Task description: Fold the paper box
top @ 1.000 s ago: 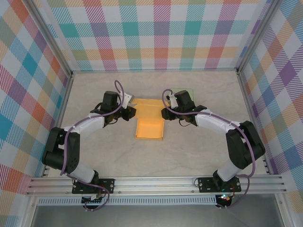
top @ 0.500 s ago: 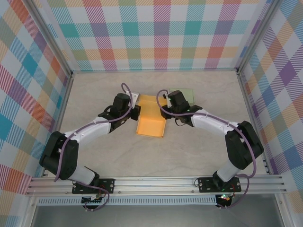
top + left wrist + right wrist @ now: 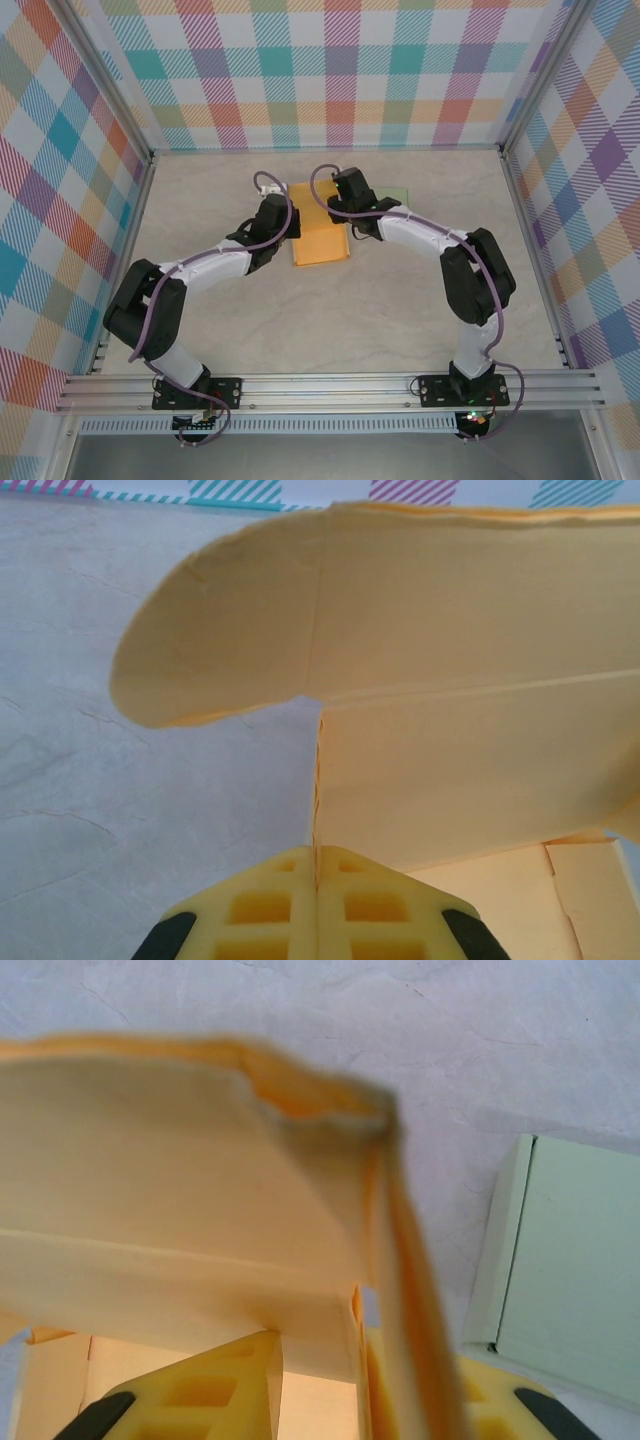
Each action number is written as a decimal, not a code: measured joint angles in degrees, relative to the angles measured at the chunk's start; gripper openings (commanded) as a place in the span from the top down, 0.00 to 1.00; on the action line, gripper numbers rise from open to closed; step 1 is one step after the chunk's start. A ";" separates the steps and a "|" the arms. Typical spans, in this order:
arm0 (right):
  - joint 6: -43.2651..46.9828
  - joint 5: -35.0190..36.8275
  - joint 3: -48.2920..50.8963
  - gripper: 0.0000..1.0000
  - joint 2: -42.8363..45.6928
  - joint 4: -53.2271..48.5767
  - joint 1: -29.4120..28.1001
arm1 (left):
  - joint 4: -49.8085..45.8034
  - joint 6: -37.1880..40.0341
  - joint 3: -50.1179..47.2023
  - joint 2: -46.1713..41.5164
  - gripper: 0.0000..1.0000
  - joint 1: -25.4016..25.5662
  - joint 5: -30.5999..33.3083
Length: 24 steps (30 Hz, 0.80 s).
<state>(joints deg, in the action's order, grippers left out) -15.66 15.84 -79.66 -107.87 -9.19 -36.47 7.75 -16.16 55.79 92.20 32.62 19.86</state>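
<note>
The orange paper box (image 3: 320, 238) lies at the table's middle back, its lid panel raised behind the open tray. My left gripper (image 3: 288, 228) is at the box's left side. In the left wrist view its yellow fingertips (image 3: 316, 865) are pressed together on the thin edge of a box wall (image 3: 450, 680), with a rounded flap (image 3: 210, 650) sticking out to the left. My right gripper (image 3: 345, 208) is at the box's far right corner. Its fingers (image 3: 320, 1380) stand apart around a corner of the box (image 3: 180, 1190), and a blurred side wall runs along the right finger (image 3: 480, 1400).
A pale green flat carton (image 3: 398, 196) lies on the table just right of the box, close beside the right gripper (image 3: 570, 1260). Checked walls enclose the table on three sides. Bare marbled surface (image 3: 330, 320) stretches in front of the box.
Both grippers moved toward the back and closer together. The box shifted backward with them, and its tray stayed open.
</note>
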 measured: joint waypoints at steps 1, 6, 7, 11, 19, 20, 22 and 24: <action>-0.17 -0.02 -0.11 0.71 -0.17 0.07 0.00 | -0.02 -0.96 0.00 0.04 1.00 0.22 0.57; -1.92 0.00 0.22 0.72 -0.24 1.22 0.07 | -0.07 -5.88 0.55 1.38 0.99 1.68 3.93; -2.36 0.00 0.72 0.72 -0.24 2.14 0.07 | -0.07 -7.06 0.63 1.86 0.99 1.95 4.81; -3.91 -0.26 3.69 0.72 -0.24 5.40 0.07 | -0.17 -11.45 0.63 3.06 0.98 3.37 7.67; -6.21 -0.57 9.01 0.72 -0.24 11.52 -0.68 | -1.66 -19.12 0.33 3.76 0.97 6.01 13.40; -6.38 -0.44 9.49 0.72 -0.24 12.11 -0.83 | -1.66 -19.65 0.04 3.76 0.97 6.36 14.23; -6.49 -0.15 10.71 0.72 -0.17 13.46 -1.33 | -1.07 -20.94 -0.92 3.67 0.96 7.10 15.98; -6.64 0.09 11.85 0.73 -0.17 14.47 -1.84 | -0.17 -22.27 -2.38 3.34 0.96 7.61 16.87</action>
<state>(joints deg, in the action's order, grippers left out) -22.31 15.92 -67.81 -108.05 5.28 -38.30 7.57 -38.44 53.41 95.55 40.23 36.73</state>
